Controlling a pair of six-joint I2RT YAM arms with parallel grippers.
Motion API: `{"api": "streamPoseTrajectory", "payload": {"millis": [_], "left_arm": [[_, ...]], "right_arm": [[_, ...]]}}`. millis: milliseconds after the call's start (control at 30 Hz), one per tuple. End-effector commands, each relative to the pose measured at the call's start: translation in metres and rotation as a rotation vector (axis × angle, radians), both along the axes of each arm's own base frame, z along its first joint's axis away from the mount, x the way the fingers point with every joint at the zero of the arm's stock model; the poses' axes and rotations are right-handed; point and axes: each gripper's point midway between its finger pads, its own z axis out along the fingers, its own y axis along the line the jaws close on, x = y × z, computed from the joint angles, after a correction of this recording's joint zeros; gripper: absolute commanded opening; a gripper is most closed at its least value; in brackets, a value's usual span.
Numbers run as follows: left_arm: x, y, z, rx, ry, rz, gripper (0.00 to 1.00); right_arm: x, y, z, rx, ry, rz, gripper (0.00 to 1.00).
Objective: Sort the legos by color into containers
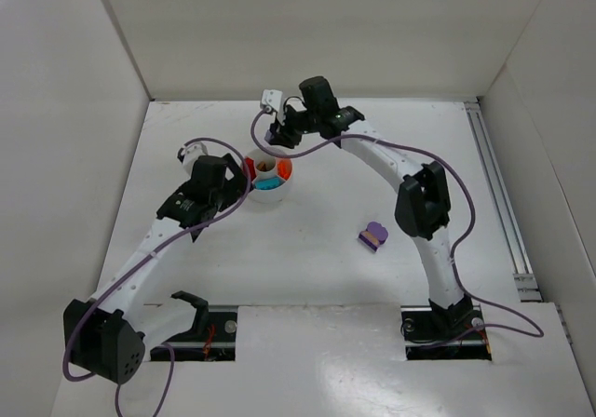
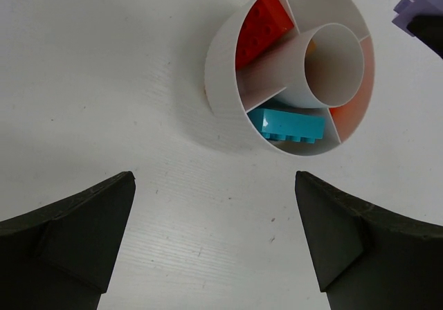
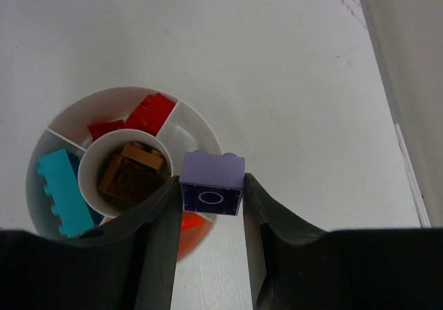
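Observation:
The round white dish (image 1: pixel 279 196) stands mid-table, divided into wedges around a centre cup. It holds a red lego (image 3: pixel 149 113), a teal lego (image 3: pixel 61 192), an orange lego (image 3: pixel 190 223) and, in the cup, a tan lego (image 3: pixel 131 175). One wedge (image 3: pixel 192 131) shows bare. My right gripper (image 3: pixel 211 185) is shut on a purple lego (image 3: pixel 214 168), held above the dish's rim (image 2: pixel 221 47) on its far side. The same purple lego (image 2: pixel 422 5) shows in the left wrist view. My left gripper (image 2: pixel 213 178) stands open over bare table just left of the dish.
A purple-and-tan lego stack (image 1: pixel 372 236) lies on the table to the right of the dish. A metal rail (image 1: pixel 498 194) runs along the right edge. White walls enclose the table on the left, back and right.

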Motion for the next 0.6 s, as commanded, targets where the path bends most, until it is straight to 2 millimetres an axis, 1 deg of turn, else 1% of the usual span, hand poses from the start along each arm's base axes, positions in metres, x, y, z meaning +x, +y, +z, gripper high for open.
{"api": "streamPoseTrajectory", "payload": {"millis": [0,67,100,133,167,200,267,300,333,367,433,467,567], "left_arm": [[0.004,-0.002,0.01,-0.004,-0.014,-0.004,1.0],[0.004,-0.002,0.01,-0.004,-0.014,-0.004,1.0],[0.004,-0.002,0.008,-0.004,-0.014,-0.004,1.0],[0.004,-0.002,0.008,-0.004,-0.014,-0.004,1.0],[0.004,-0.002,0.008,0.005,-0.014,-0.011,1.0],[0.003,-0.002,0.011,0.001,-0.023,-0.011,1.0],[0.001,-0.001,0.009,0.001,-0.023,-0.011,1.0],[0.003,-0.002,0.011,-0.002,-0.031,-0.011,1.0],[0.001,-0.001,0.006,0.002,-0.021,-0.011,1.0],[0.0,0.0,0.009,0.005,-0.031,-0.017,1.0],[0.002,-0.001,0.011,0.001,-0.041,-0.017,1.0],[0.002,-0.001,0.011,0.001,-0.041,-0.017,1.0],[0.002,-0.001,0.011,0.008,-0.042,-0.022,1.0]], "right_arm": [[-0.01,0.026,0.015,0.015,-0.054,0.043,0.25],[-0.005,0.028,0.013,0.014,-0.061,0.035,0.26],[-0.009,0.033,0.007,0.009,-0.053,0.046,0.27],[-0.005,0.034,0.009,0.015,-0.061,0.03,0.27],[-0.007,0.039,0.001,0.004,-0.054,0.033,0.27],[-0.006,0.04,0.003,0.016,-0.054,0.028,0.27],[-0.003,0.044,-0.005,0.022,-0.034,0.018,0.27],[-0.002,0.045,-0.002,0.03,-0.044,0.018,0.27],[-0.002,0.045,-0.002,0.033,-0.033,0.013,0.29],[-0.001,0.046,-0.007,0.033,-0.033,0.013,0.29],[0.003,0.045,-0.006,0.035,-0.035,-0.009,0.32],[0.004,0.046,-0.012,0.029,-0.028,-0.009,0.34],[0.003,0.046,-0.012,0.032,-0.02,-0.013,0.37]]}}
